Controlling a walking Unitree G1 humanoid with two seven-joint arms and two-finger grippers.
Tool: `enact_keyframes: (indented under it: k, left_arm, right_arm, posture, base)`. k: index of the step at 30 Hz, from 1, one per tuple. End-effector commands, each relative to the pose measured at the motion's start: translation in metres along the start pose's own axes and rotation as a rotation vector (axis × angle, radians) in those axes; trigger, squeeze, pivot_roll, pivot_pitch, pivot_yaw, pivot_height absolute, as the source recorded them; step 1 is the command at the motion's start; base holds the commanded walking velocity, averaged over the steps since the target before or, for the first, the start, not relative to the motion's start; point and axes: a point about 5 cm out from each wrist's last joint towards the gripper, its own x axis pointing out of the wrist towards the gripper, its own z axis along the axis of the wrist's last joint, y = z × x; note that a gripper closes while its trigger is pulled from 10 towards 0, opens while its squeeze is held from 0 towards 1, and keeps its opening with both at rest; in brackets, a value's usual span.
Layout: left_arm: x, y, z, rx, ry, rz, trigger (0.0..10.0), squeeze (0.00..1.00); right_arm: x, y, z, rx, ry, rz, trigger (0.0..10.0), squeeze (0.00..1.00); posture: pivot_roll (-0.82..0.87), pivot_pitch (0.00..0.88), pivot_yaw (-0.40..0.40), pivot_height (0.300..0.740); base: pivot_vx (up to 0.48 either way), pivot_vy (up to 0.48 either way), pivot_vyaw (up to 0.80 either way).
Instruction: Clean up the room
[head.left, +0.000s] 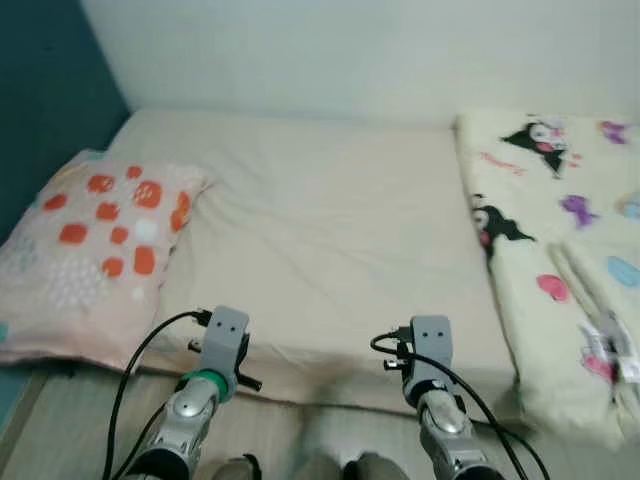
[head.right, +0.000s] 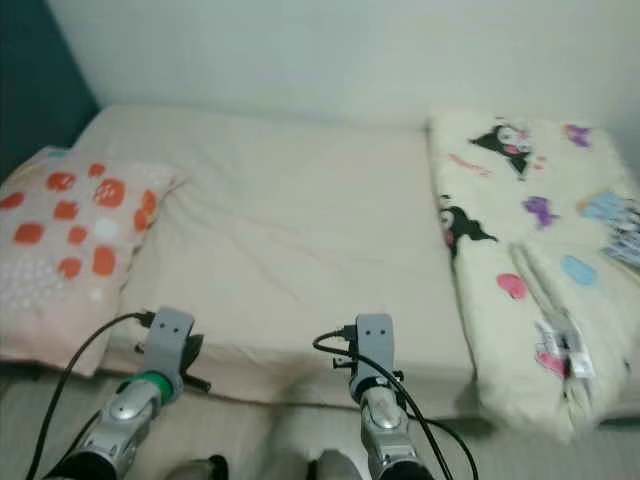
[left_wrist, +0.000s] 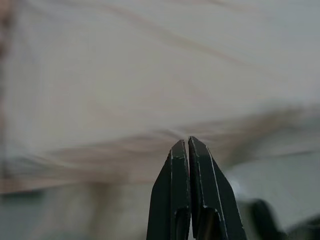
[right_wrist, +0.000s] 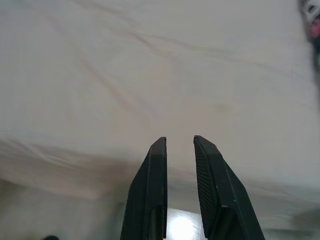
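Left eye view is showing a teal wall (head.left: 40, 110) running down the upper left corner of the frame. Just right of it, at middle left, a pink pillow (head.left: 95, 250) with orange and white spots is lying on the left end of the bed (head.left: 330, 230), its lower edge hanging over the bed's near side. The bed's cream sheet is spreading across the centre of the frame, lightly creased, and a pale wall (head.left: 350, 55) is filling the top.

At lower left, my left arm (head.left: 185, 415) is reaching up from the bottom edge toward the bed's near edge, a black cable looping off its left side. In the left wrist view, my left gripper (left_wrist: 188, 145) is sitting low in the centre of the frame with its two black fingers pressed together, tips touching, pointing at the blurred edge of the sheet.

At lower centre-right of the left eye view, my right arm (head.left: 435, 400) is coming up beside it, well apart from the left one. In the right wrist view, my right gripper (right_wrist: 179, 145) is holding its fingers slightly spread, a narrow gap between them, nothing pinched, aimed at the cream sheet above the bed's edge.

On the right side of the left eye view, a folded cream blanket (head.left: 560, 260) printed with cartoon characters is lying on the bed's right end, from upper right to lower right.
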Motion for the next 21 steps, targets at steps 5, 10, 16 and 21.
enact_keyframes:
  k: [5,10,16,21]
  left_arm:
    - [0.0008,-0.0036,-0.0003,0.017,0.007,-0.024,10.0,0.00]
    - [0.0006,-0.0043,-0.0007,0.019,0.007,-0.028,10.0,0.00]
    - [0.0008,-0.0061,-0.0007,0.023,0.007,-0.039,10.0,0.00]
    - [0.0009,-0.0078,-0.0009,0.032,0.007,-0.053,10.0,0.00]
  right_arm:
    - [-0.0042,-0.0028,-0.0083,0.017,0.029,-0.015,10.0,0.00]
    - [-0.0048,-0.0022,-0.0085,0.017,0.026,-0.011,10.0,0.00]
    - [-0.0048,-0.0028,-0.0084,0.016,0.024,-0.006,10.0,0.00]
    - [-0.0049,-0.0027,-0.0076,0.014,0.019,-0.004,10.0,0.00]
  posture:
    - [0.01,0.109,0.000,0.740]
    - [0.01,0.107,-0.002,0.740]
    - [0.00,0.102,-0.003,0.740]
    - [-0.01,0.097,-0.004,0.740]
  base:
    - [0.000,-0.475,0.00]
    - [0.000,-0.459,0.00]
    - [0.000,-0.445,0.00]
    - [0.000,-0.431,0.00]
